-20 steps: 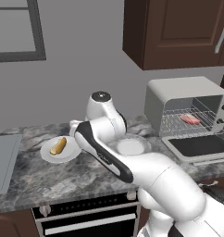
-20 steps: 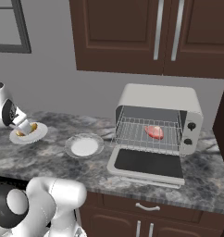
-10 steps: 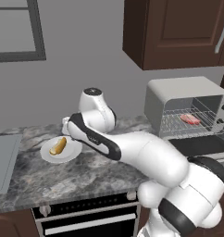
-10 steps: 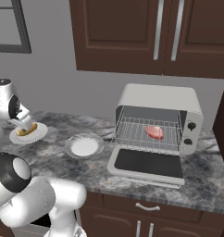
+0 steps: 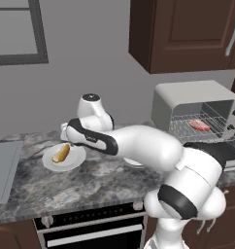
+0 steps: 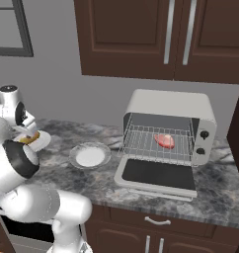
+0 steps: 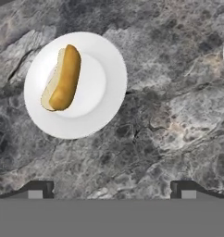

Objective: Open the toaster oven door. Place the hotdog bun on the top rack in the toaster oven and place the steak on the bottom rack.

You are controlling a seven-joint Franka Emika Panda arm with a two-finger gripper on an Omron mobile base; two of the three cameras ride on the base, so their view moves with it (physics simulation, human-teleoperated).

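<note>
Looking across the room, the biggest thing is the grey marbled counter (image 6: 87,183), with dark brown wall cabinets (image 6: 156,37) above it and a grey wall behind. I'll use the toaster oven (image 6: 166,133) as my landmark; it sits on the counter under those cabinets.

Under the counter, well left of the toaster oven, there's one black built-in oven (image 5: 90,231). No brand or lettering that I can read on anything.

One toaster oven door (image 6: 158,175), folded down flat in front of the box. Inside I can only clearly make out one wire rack (image 6: 153,146), pulled forward a bit, and the one steak (image 6: 164,141) lies on it. Can't tell which level that is.

Two white plates: an empty plate (image 6: 90,156) just left of the toaster oven, and a second plate (image 5: 64,157) well left of it. The one hotdog bun (image 5: 60,153) lies on that far plate.

The gripper (image 7: 111,190) hangs above the counter just beside the bun's plate, fingers spread wide apart, holding nothing.
</note>
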